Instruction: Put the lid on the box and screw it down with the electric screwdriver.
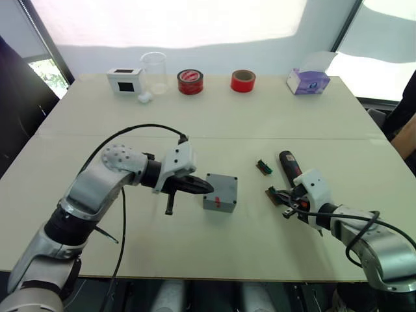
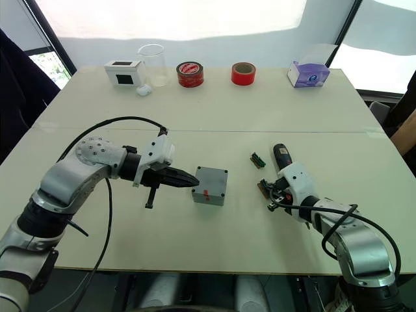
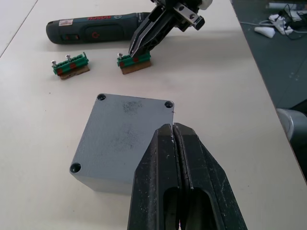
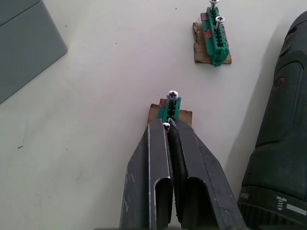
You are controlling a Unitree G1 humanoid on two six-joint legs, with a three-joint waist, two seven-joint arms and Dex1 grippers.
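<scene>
Two red tape rolls [image 1: 190, 82] [image 1: 243, 80], two green screw holders [image 3: 70, 65] [image 3: 134, 62], one grey box [image 1: 220, 192], one screwdriver [image 3: 96, 29], one tissue box [image 1: 308, 80], one clear beaker [image 1: 154, 72]

Bright daylight from the far windows, blown-out glare behind, soft short shadows on the table [image 1: 214, 253], wrist views sharp

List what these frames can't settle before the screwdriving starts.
- Electric screwdriver: bit end hidden behind the right gripper in the left wrist view.
- Lid: fourth corner hole covered by the left gripper.
- Green screw holder: near end hidden behind the right fingertips in the right wrist view.
</scene>
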